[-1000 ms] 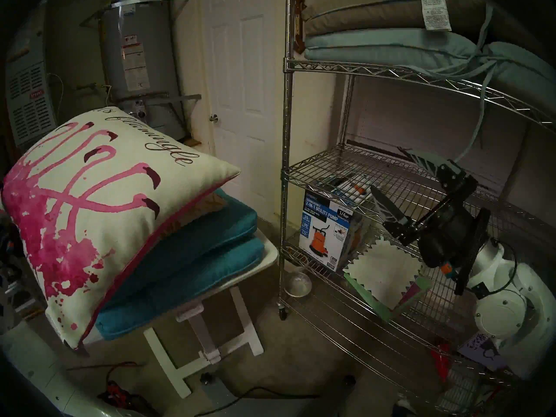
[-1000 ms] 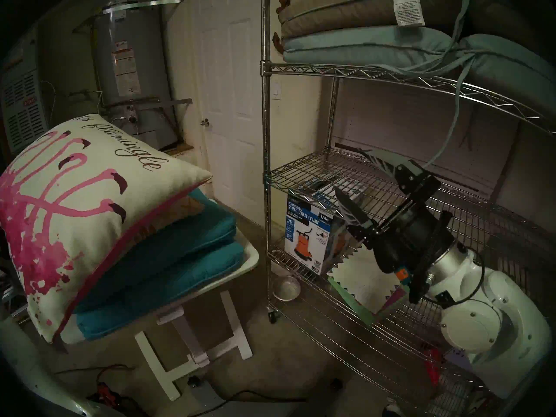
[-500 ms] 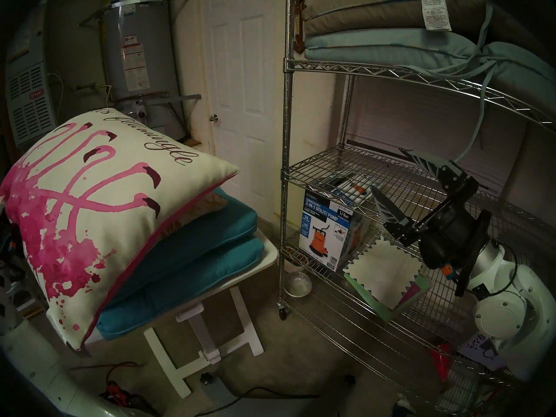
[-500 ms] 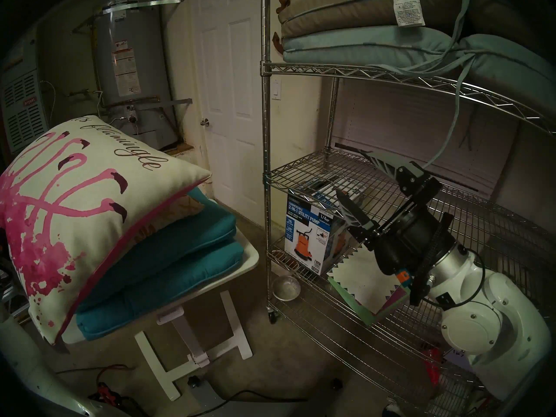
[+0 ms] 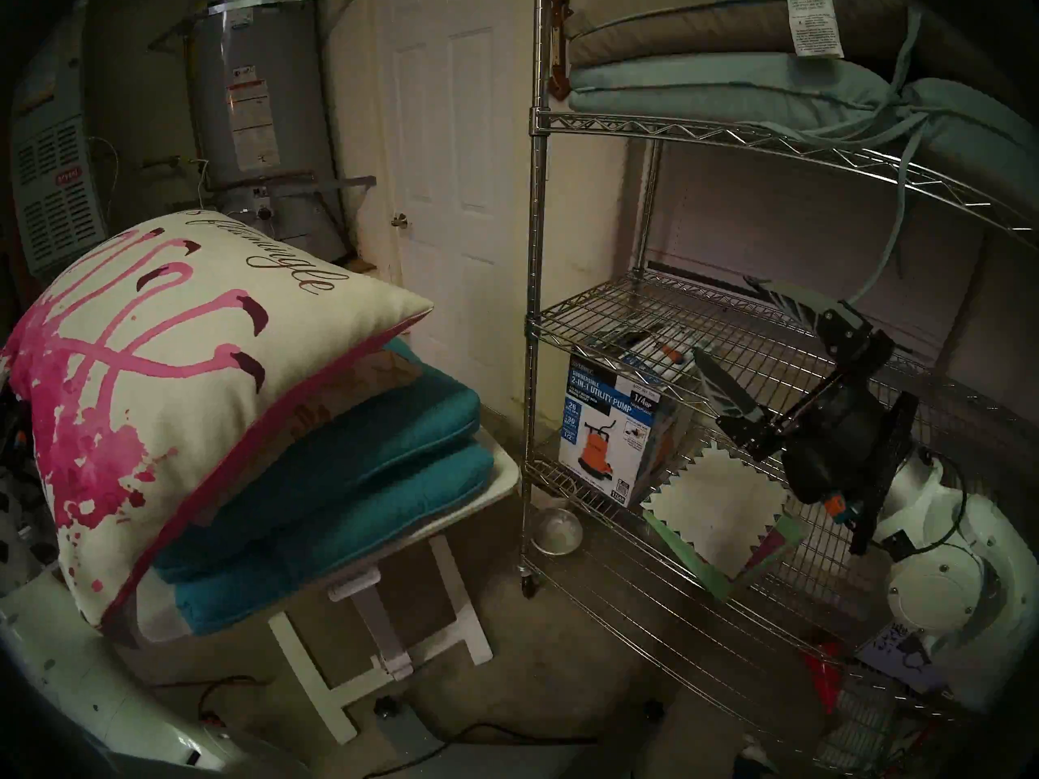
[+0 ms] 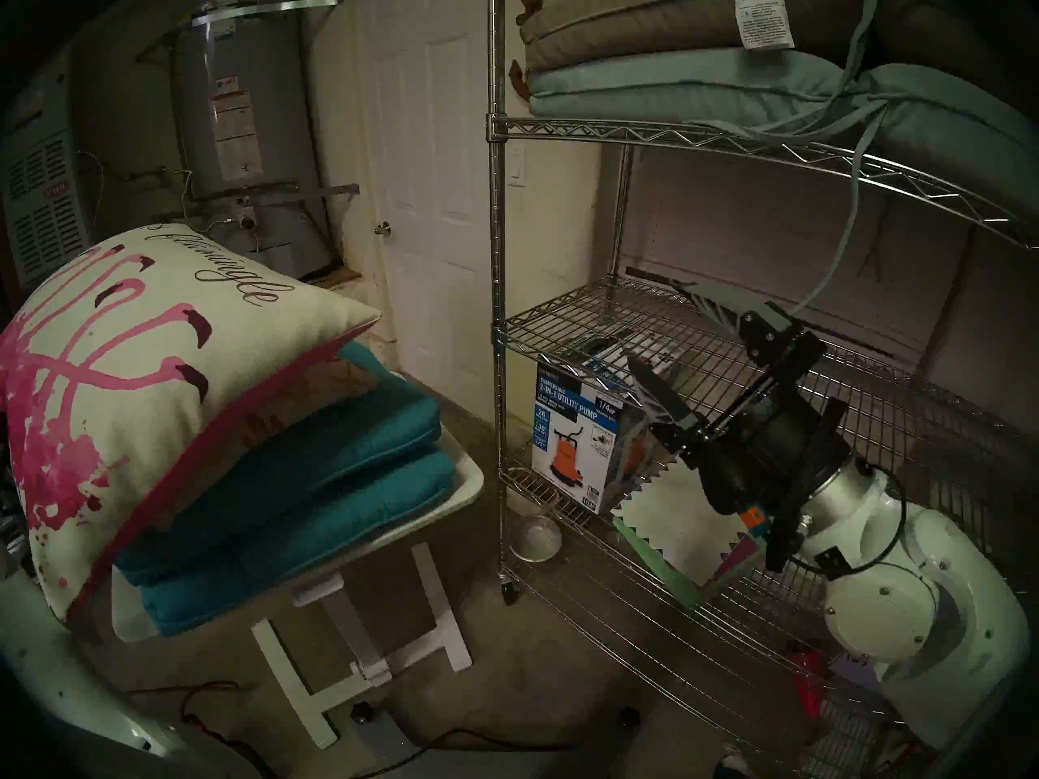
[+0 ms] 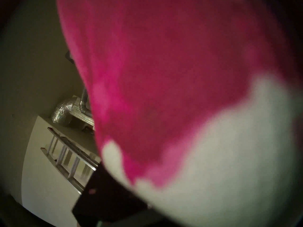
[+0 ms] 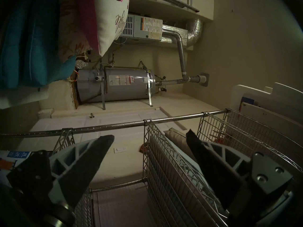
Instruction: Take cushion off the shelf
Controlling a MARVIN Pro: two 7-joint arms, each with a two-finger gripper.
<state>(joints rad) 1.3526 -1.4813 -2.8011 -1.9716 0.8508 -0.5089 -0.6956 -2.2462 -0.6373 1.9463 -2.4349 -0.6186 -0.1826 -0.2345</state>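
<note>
Far on the left, my left pincer (image 7: 105,195) is closed. In its wrist view the pink and white cloth of the flamingo pillow (image 5: 185,379) fills almost everything, right up against one dark finger. I think the pincer may be pinching the pillow's edge, but I cannot see the pinch itself, so I can't be sure.

The flamingo pillow lies tilted on top of a pile. Under it a flowery cushion peeks out, and below that are two teal cushions (image 5: 365,468). The whole pile sits on the white counter (image 5: 503,480). The pillow hangs over the counter's near left side. So I judge these ones are already off the shelf, and the pillow just needs to sit well on the pile.

Next comes the shelf (image 5: 534,255), the tall shiny wire one. On its upper level a tan cushion (image 5: 703,30) lies on a pale blue cushion (image 5: 703,83), with strings hanging down over the wire edge. Nothing is touching them. The level below looks bare.

My right pincer (image 5: 725,317) is wide open and holds nothing. It hangs in front of that bare level, below the two cushions.

So I think the job is partly done. The tan and pale blue cushions are left to take down.
</note>
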